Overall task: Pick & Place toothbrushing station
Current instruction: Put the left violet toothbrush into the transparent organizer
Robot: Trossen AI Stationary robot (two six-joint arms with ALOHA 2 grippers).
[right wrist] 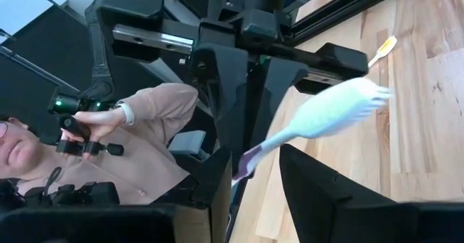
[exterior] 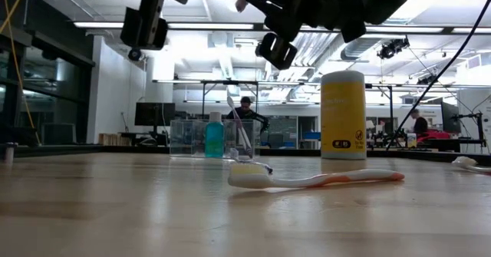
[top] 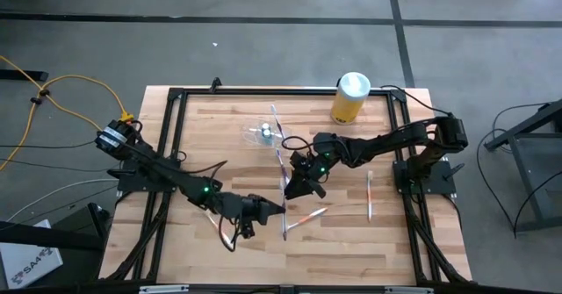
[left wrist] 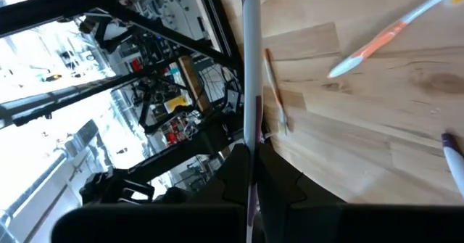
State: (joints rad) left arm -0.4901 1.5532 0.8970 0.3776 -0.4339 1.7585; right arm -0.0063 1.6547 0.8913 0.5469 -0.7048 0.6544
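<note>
Seen from above, the left arm reaches in from the table's left edge and slants toward the front middle, its left gripper (top: 274, 208) high over the wood with the fingers pinched shut on the lower end of a slim purple-and-white toothbrush (top: 284, 189); its wrist camera shows that handle (left wrist: 251, 91) running straight out from between the closed fingers. The right arm stretches from its base at the right edge across toward the centre, elbow bent, and the right gripper (top: 301, 178) sits just beside the upper part of the same brush. From the right wrist, the two dark fingers stand partly apart with the brush's handle (right wrist: 254, 159) passing between them and the bristled head (right wrist: 341, 105) sticking out past them; whether the pads actually press on it I cannot tell. The toothbrushing station (top: 262, 133), a small clear holder, stands on the table (top: 219, 127) toward the far side, left of the yellow canister (top: 349, 98) and apart from both grippers; in the low view it shows as a glassy box (exterior: 188, 138) with a teal bottle (exterior: 214, 136) inside. An orange-and-white toothbrush (exterior: 314, 179) lies flat on the wood in front. A person (right wrist: 138, 145) stands beyond the table.
</note>
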